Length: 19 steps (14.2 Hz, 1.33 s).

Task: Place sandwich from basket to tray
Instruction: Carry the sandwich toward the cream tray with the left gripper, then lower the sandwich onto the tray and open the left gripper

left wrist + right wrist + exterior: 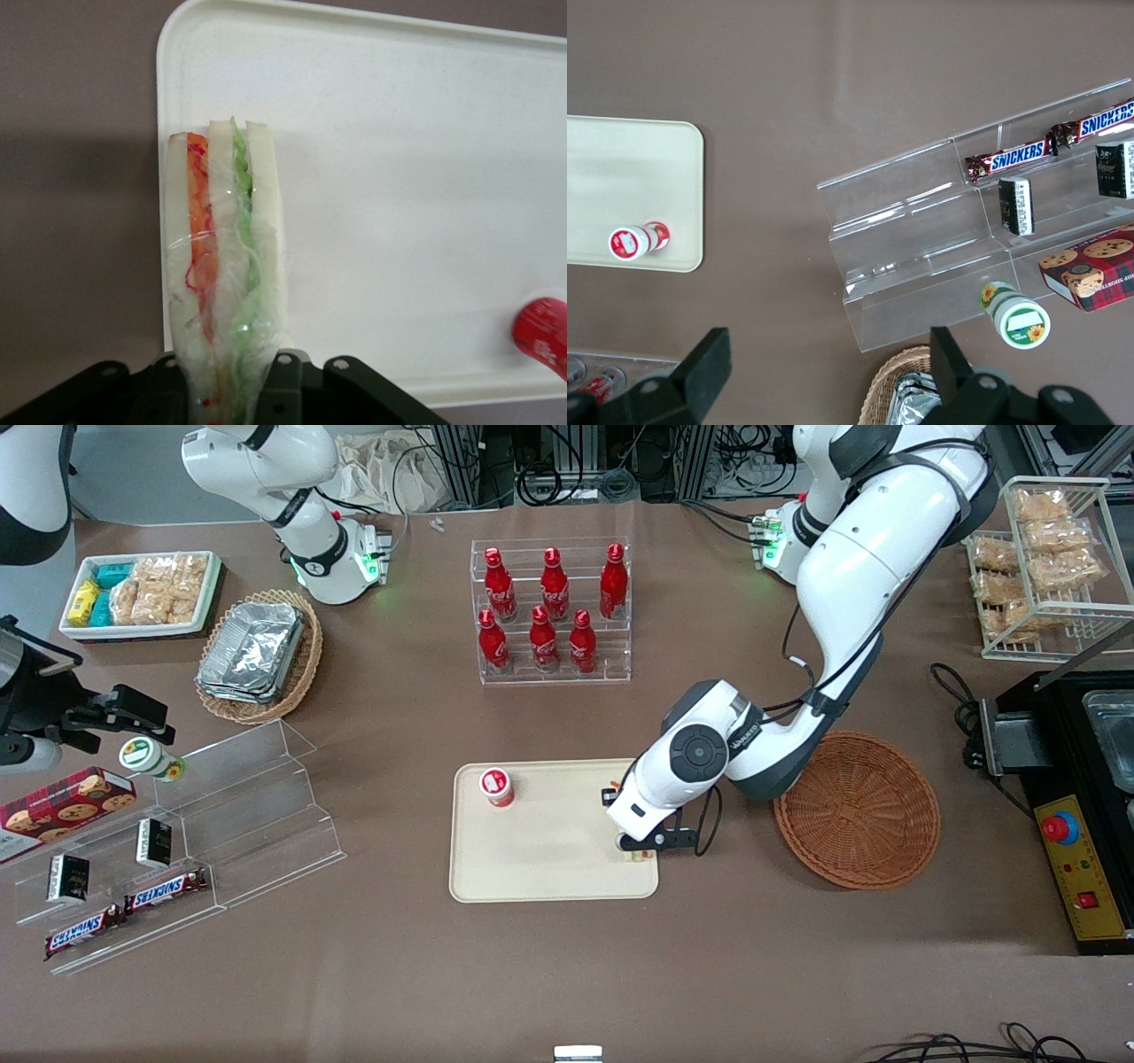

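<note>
The sandwich (226, 257), pale bread with red, orange and green layers in clear wrap, stands on edge between the fingers (288, 381) of my gripper (226, 376), which is shut on it. In the front view my gripper (640, 849) hangs low over the cream tray (549, 859), at the tray's edge nearest the basket, and hides almost all of the sandwich. Whether the sandwich touches the tray (399, 177) I cannot tell. The round reddish-brown basket (858, 810) lies beside the tray toward the working arm's end, with nothing in it.
A small red-and-white bottle (497, 786) stands on the tray. An acrylic rack of red bottles (552, 611) stands farther from the front camera. A stepped acrylic shelf with snacks (177, 824) lies toward the parked arm's end. A black appliance (1076, 824) sits beside the basket.
</note>
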Available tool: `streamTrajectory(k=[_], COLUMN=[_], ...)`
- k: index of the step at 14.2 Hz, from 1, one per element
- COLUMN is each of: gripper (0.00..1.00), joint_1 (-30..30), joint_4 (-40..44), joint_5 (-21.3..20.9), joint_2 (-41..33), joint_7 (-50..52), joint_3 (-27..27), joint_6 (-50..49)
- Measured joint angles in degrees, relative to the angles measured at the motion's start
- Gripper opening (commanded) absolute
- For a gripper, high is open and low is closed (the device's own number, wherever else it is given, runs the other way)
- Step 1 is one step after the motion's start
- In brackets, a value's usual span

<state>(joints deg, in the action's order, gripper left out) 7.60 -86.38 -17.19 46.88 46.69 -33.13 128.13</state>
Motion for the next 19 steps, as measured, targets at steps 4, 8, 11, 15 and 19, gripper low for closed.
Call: streamTrajectory(k=[4,8,11,15,19], gripper=[0.20,0.99,0.99,0.99,0.99], joint_1=[1.0,1.4,1.5,0.9,0.1], joint_4=[0.0,0.0,0.0,1.5,3.3], joint_5=[-3.8,-4.0,-4.0,-4.0,-4.0], joint_2=[1.4,1.6,1.9,1.8,-1.4], joint_7=[3.4,5.1,5.8,7.8,12.8], joint_3=[0.0,0.0,0.0,0.0,0.0], joint_6=[0.5,0.5,0.5,0.5,-0.9])
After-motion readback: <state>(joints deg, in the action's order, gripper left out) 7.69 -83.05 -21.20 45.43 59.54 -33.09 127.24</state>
